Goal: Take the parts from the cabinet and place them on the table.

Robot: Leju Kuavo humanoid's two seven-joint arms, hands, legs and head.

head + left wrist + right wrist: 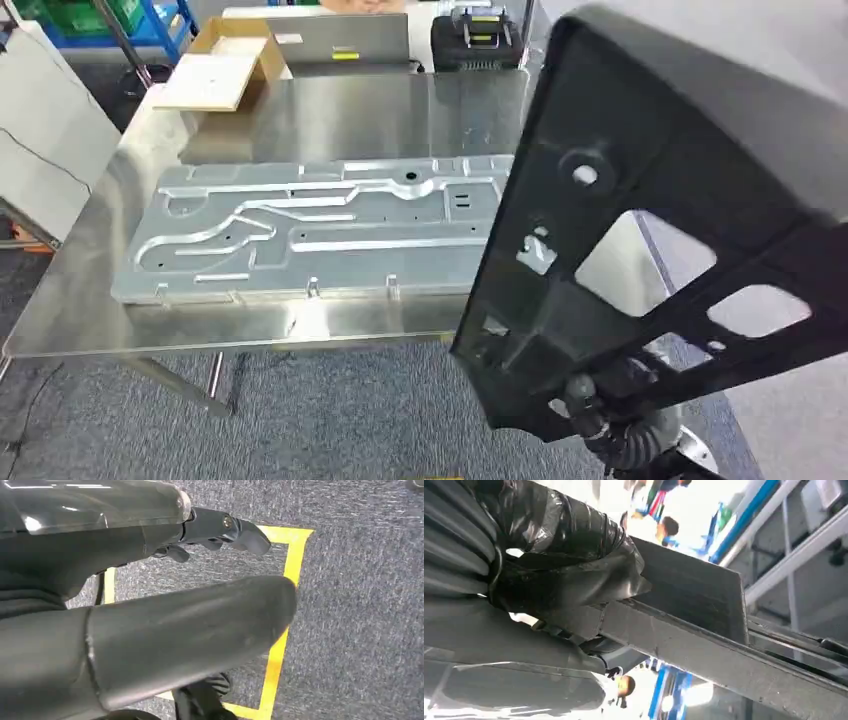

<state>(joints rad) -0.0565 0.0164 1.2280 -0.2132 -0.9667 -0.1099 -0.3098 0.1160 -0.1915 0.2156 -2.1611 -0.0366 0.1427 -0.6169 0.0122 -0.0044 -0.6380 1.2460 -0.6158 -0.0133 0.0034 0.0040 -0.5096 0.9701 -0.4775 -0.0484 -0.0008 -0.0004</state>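
A large black plastic panel (660, 230) with cut-out windows is held up close in front of me, over the right end of the steel table (330, 110). My right hand (598, 418) grips it at its lower edge. In the right wrist view the right hand (569, 580), wrapped in black, clamps the panel's flat rim (704, 645). A pressed silver metal plate (320, 230) lies flat on the table. My left hand (200, 580) hangs over the carpet with its thumb and fingers (235, 530) apart and nothing in it.
At the table's far end are an open cardboard box (225, 60), a grey laptop (345, 42) and a black-and-yellow case (478, 40). A tilted white board (45, 130) stands at the left. Yellow floor tape (282, 630) marks the grey carpet. People stand in the background (664, 527).
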